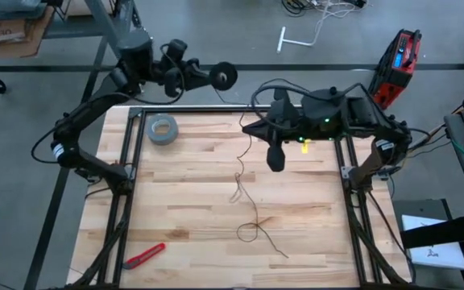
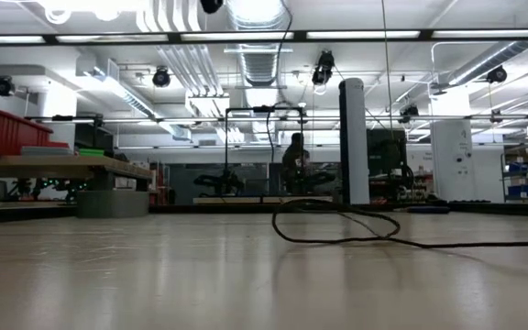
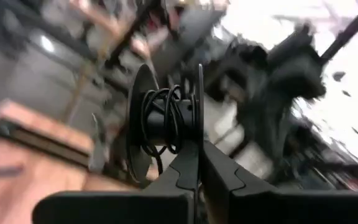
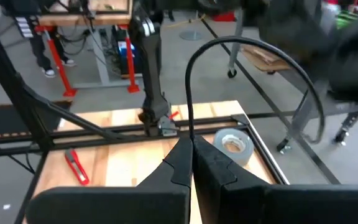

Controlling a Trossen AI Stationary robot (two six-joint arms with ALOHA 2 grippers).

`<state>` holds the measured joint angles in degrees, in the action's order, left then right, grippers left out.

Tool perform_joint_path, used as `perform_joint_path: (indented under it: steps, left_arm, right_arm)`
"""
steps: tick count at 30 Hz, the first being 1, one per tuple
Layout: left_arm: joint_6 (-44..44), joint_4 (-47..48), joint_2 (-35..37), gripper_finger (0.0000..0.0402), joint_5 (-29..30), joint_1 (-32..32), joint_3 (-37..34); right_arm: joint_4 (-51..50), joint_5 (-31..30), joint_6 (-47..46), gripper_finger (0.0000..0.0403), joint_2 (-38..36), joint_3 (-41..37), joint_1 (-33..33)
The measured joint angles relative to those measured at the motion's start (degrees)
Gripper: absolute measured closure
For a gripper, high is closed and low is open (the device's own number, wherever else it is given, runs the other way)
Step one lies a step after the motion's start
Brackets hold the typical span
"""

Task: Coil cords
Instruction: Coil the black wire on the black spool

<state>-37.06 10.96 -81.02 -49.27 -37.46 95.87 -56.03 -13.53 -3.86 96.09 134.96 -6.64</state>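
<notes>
The black reel (image 1: 225, 76) hangs beyond the table's far edge, with my left gripper (image 1: 214, 77) shut on it. A few turns of cord (image 3: 163, 121) are wound on its hub. The thin black cord runs from the reel over the table, past my right gripper (image 1: 248, 127), which is shut on it above the table's far middle. The rest of the cord lies slack on the wood, in a loop (image 1: 248, 232) near the front; the low view shows this loop (image 2: 337, 225). My left gripper pinches the rim of one reel flange (image 3: 199, 134) between its two fingers, one finger between the flanges and one outside. The reel is lifted clear, its axle lying beyond the fingertips. My right gripper pinches the cord (image 4: 191, 134) at its fingertips, pointing toward the table's left. The cord rises from the fingers in an arch (image 4: 229, 42).
A grey tape roll (image 1: 162, 129) lies at the table's far left. A red cutter (image 1: 145, 254) lies near the front left. Black frame rails (image 1: 127, 201) run along the table's sides. A red case (image 1: 399, 58) stands on the floor beyond the far right.
</notes>
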Motion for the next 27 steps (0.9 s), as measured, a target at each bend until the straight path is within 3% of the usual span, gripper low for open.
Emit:
perform_joint_path:
  steps: [3, 7, 10, 15, 21, 27]
  left_arm:
    - [1.8, 3.5, -1.7, 0.0401, -8.4, -0.9, 0.0]
    - [0.6, 3.6, -4.1, 0.0401, -25.9, 0.4, 0.0]
    - [1.1, 3.6, -5.8, 0.0401, -33.3, 3.0, 0.0]
    - [1.8, 3.4, -8.3, 0.0401, -34.2, 5.2, 0.0]
    - [1.8, 3.0, -10.3, 0.0401, -37.0, 7.6, 0.0]
    - [4.1, 2.3, -10.4, 0.0401, -40.4, 11.6, 0.0]
  right_arm:
    - [1.7, 0.5, 0.0, 0.0403, -0.7, 0.0, -0.1]
    - [5.4, 1.6, 0.7, 0.0403, -1.1, 0.0, -0.1]
    - [9.8, 4.1, 2.0, 0.0403, -1.1, 0.0, -0.1]
    - [14.6, 9.4, 0.5, 0.0403, -1.0, 0.0, 1.0]
    - [15.0, 9.3, -3.5, 0.0403, -0.8, 0.0, 2.2]
    - [15.3, 9.0, -13.2, 0.0403, -0.8, 0.0, 6.5]
